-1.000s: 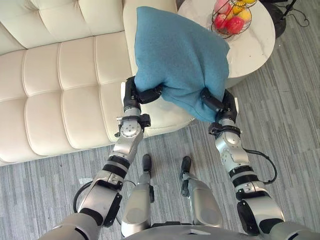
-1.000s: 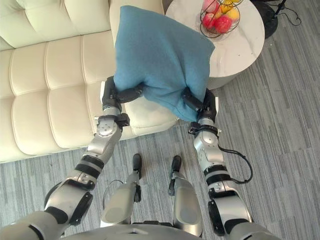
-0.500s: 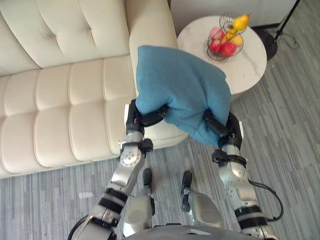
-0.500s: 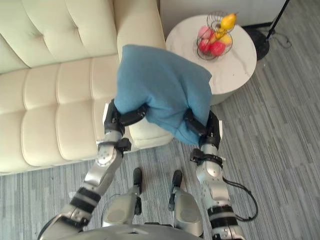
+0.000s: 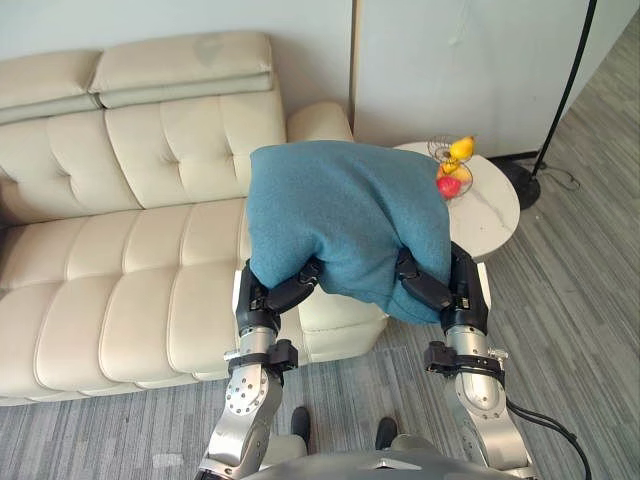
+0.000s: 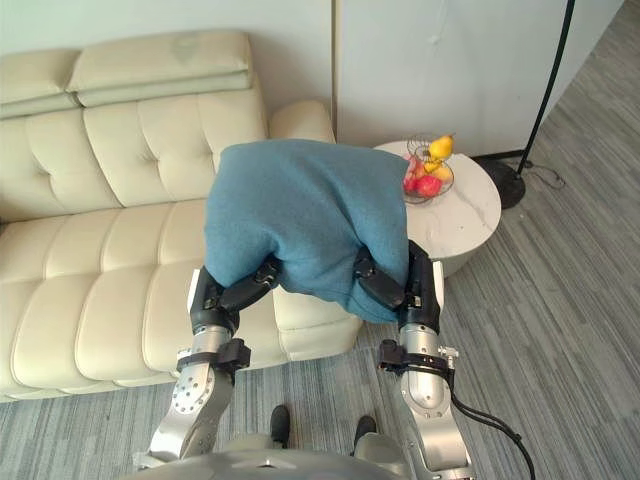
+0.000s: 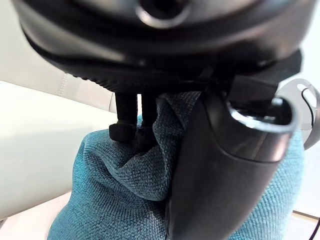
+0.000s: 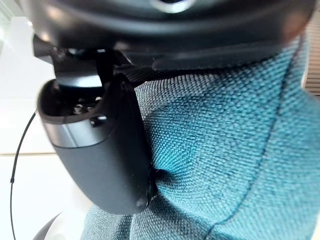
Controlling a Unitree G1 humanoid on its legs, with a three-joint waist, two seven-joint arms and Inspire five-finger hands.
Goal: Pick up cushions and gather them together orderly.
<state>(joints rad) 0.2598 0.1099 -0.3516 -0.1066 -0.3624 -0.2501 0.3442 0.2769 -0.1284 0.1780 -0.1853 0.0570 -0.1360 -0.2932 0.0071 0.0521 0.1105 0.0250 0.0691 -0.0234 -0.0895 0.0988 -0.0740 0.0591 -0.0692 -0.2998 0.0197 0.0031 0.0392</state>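
A large teal cushion (image 5: 345, 220) is held up in the air in front of the cream sofa (image 5: 120, 280), near its right armrest. My left hand (image 5: 283, 293) grips its lower left edge and my right hand (image 5: 425, 283) grips its lower right edge, thumbs pressed into the fabric. In the left wrist view the fingers (image 7: 131, 131) and thumb pinch teal cloth (image 7: 120, 200). In the right wrist view the thumb (image 8: 107, 150) digs into the cushion (image 8: 230, 150). The cushion hangs over both hands and hides most of their fingers.
A round white side table (image 5: 490, 205) stands right of the sofa, carrying a wire basket of fruit (image 5: 452, 172). A black floor lamp pole and base (image 5: 527, 180) stand further right. Grey striped carpet (image 5: 570, 300) lies in front.
The camera has tilted up, bringing the sofa back and the wall into view. Both hands still hold the cushion, which now sags lower over them.
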